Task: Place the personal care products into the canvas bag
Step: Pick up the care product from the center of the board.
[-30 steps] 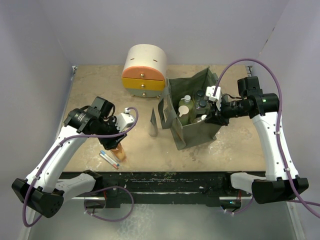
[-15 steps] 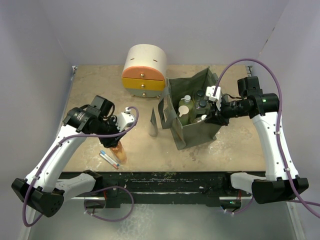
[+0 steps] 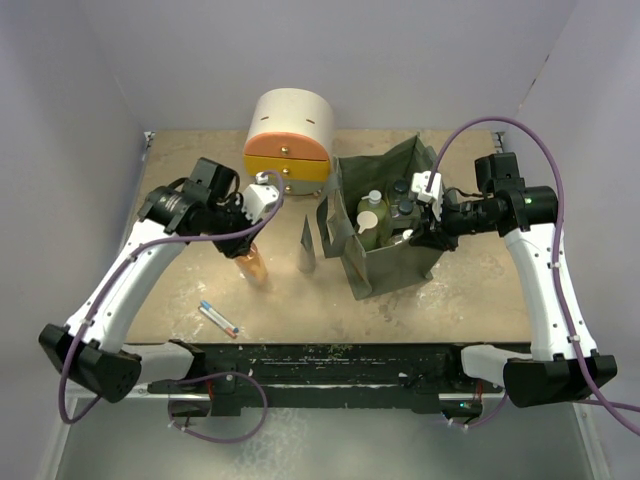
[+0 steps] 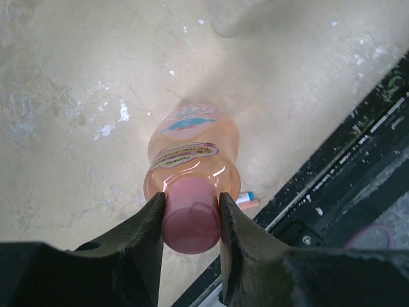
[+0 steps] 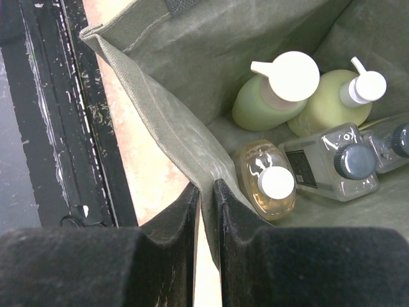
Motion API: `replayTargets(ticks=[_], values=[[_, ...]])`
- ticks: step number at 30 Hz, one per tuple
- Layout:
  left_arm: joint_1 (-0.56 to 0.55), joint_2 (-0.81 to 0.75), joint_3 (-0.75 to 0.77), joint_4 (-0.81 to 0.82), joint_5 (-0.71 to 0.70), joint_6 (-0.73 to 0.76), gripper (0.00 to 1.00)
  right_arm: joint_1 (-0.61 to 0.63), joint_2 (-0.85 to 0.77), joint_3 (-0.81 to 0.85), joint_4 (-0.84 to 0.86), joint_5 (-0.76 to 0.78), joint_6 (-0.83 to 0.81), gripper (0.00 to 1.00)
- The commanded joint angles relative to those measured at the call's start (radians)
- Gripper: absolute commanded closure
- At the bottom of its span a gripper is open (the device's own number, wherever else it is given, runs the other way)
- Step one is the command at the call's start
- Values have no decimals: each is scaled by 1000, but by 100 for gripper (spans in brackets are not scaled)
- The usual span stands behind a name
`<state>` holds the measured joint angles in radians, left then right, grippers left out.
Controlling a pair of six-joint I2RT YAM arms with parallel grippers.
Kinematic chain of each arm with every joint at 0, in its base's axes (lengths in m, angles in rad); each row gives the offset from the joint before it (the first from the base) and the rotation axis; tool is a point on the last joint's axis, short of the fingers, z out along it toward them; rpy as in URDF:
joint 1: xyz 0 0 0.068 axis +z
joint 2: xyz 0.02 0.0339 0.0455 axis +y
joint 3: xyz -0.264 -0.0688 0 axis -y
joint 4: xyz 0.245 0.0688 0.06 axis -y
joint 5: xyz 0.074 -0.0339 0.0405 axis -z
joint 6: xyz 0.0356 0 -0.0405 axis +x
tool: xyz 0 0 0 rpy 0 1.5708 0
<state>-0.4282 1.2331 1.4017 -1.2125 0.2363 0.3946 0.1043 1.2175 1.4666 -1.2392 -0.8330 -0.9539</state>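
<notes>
Over tabletop point(image 4: 70, 83), left end effector point(image 4: 192, 220) pinches orange bottle point(image 4: 193, 144) by cap.

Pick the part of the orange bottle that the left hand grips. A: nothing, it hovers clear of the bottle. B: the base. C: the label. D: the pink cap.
D: in the left wrist view the left hand pinches the pink cap of the orange bottle from both sides.

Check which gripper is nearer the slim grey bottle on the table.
Left. The left gripper, shut on the orange bottle's cap, hangs just left of the slim grey bottle; the right gripper pinches the canvas bag's wall, the bag between them.
</notes>
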Motion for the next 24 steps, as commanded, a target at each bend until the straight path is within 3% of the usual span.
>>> replayTargets(ticks=[1,10,17,24], values=[[5,39,61,157,-82,-113,100,2,5,13,-4,-37,10,83],[4,36,96,184,-66,-82,100,2,7,14,-3,-41,12,82],[-1,50,346,135,-13,-45,100,1,15,15,-5,-49,9,82],[-11,151,692,109,40,-58,100,2,34,36,-16,-51,4,82]])
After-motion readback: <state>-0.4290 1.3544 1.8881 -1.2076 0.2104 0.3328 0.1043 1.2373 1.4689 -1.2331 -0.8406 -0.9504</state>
